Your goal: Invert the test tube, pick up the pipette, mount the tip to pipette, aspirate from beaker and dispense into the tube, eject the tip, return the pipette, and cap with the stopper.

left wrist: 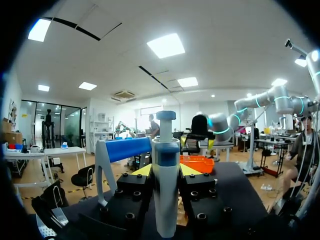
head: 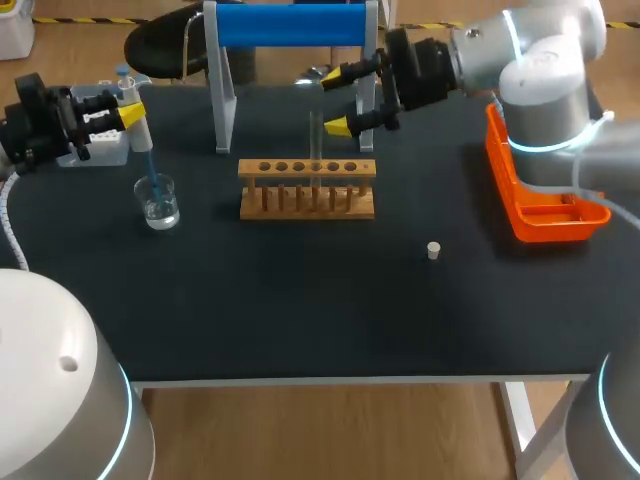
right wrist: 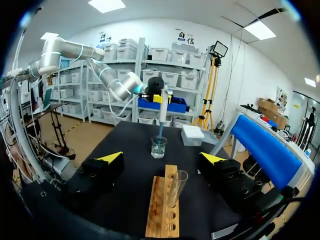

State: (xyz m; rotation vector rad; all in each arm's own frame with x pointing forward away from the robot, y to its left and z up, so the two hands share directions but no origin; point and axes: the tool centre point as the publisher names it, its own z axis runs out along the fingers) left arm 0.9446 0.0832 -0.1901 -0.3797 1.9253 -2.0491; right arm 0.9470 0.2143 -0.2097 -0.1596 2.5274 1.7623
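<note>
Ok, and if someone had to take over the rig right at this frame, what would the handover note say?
Left gripper: shut on the pipette, its blue tip dipped in the beaker.
Right gripper: fingers open, near the test tube but not gripping it. The tube stands mouth up in the wooden rack.
Stopper: loose on the table, to the rack's right.
Done: tube upright, pipette picked up, tip mounted.
Left: aspirate, dispense into tube, eject tip, return pipette, cap.

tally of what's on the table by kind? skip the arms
Beaker: 1
Test tube: 1
Wooden rack: 1
Pipette: 1
Stopper: 1
Orange bin: 1
Blue-barred stand: 1
White box: 1
Total: 8
</note>
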